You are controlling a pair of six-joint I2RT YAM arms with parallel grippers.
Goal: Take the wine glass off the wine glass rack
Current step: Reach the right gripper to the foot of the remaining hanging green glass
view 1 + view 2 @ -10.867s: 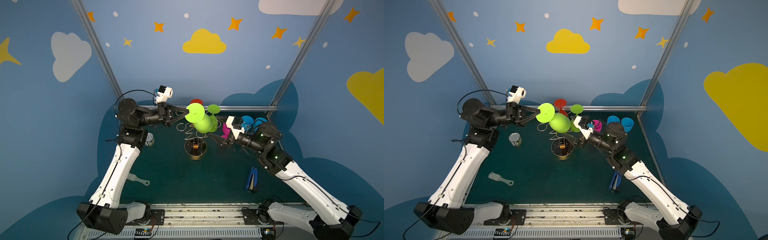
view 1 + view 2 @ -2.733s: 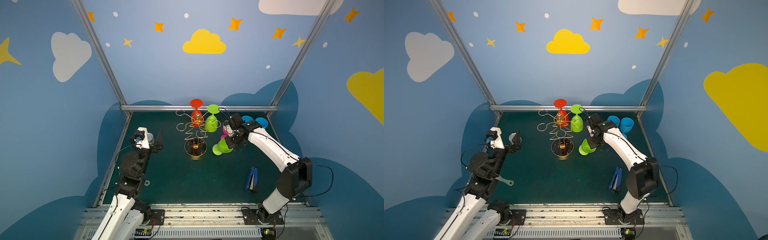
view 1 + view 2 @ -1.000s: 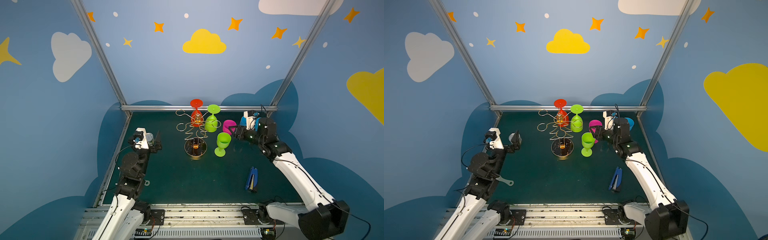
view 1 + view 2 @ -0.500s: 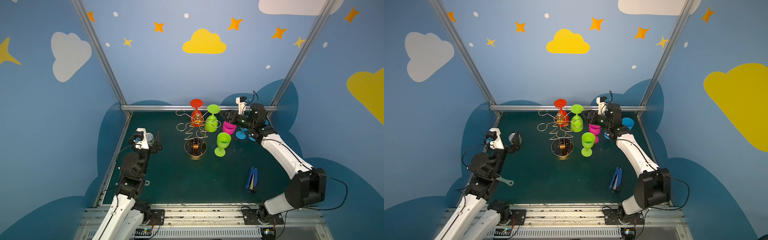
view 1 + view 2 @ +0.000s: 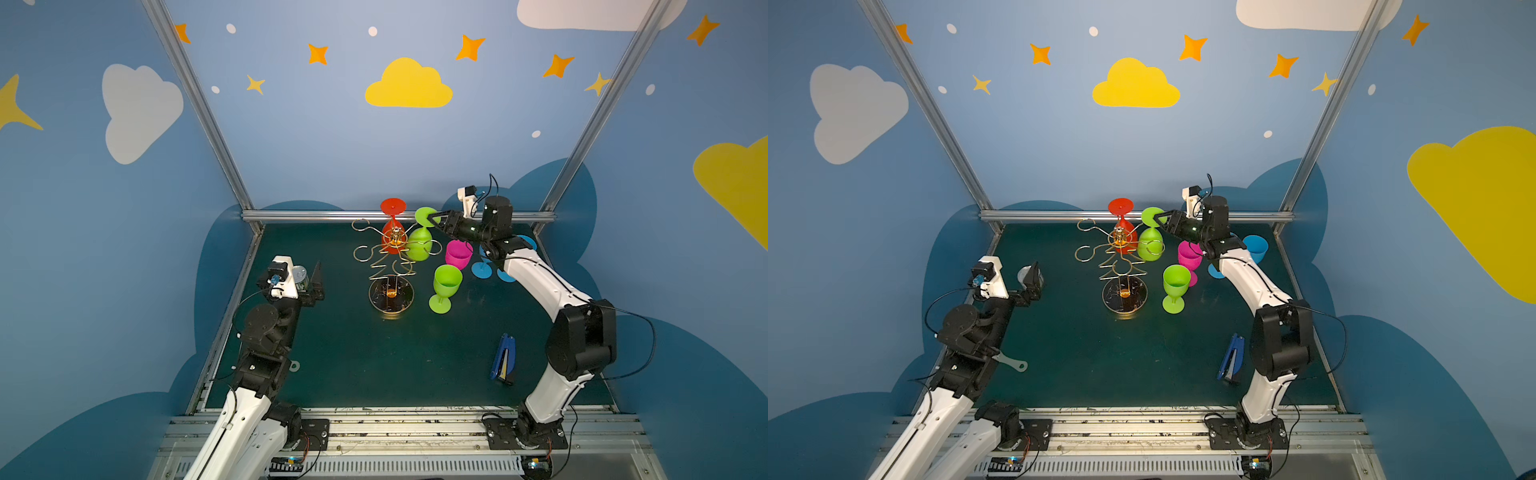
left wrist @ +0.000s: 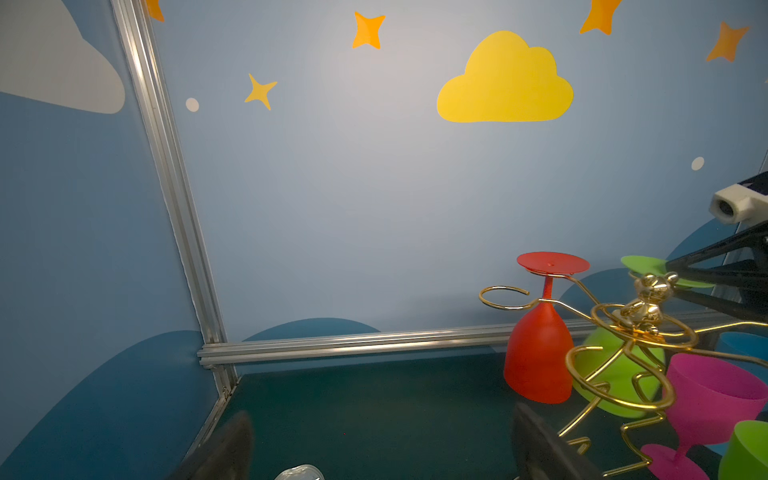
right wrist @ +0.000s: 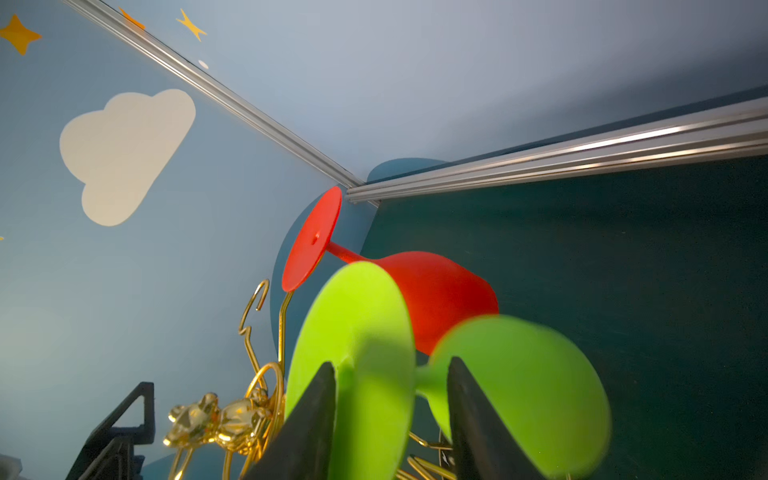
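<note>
Green wine glass [image 5: 420,243] hangs upside down on the gold rack [image 5: 390,305] – stem upright, foot on top – right at the right gripper [image 5: 432,217], whose jaws straddle the foot (pinching or not, can't tell); left gripper [image 5: 309,279] gapes wide, well apart.

The right gripper [image 7: 390,374] has its jaws apart around the green glass [image 7: 519,382] at the foot (one jaw above it, the other between foot and bowl). A red glass [image 7: 436,291] hangs on the rack [image 7: 232,415] behind, near the middle of the table's back edge.
</note>
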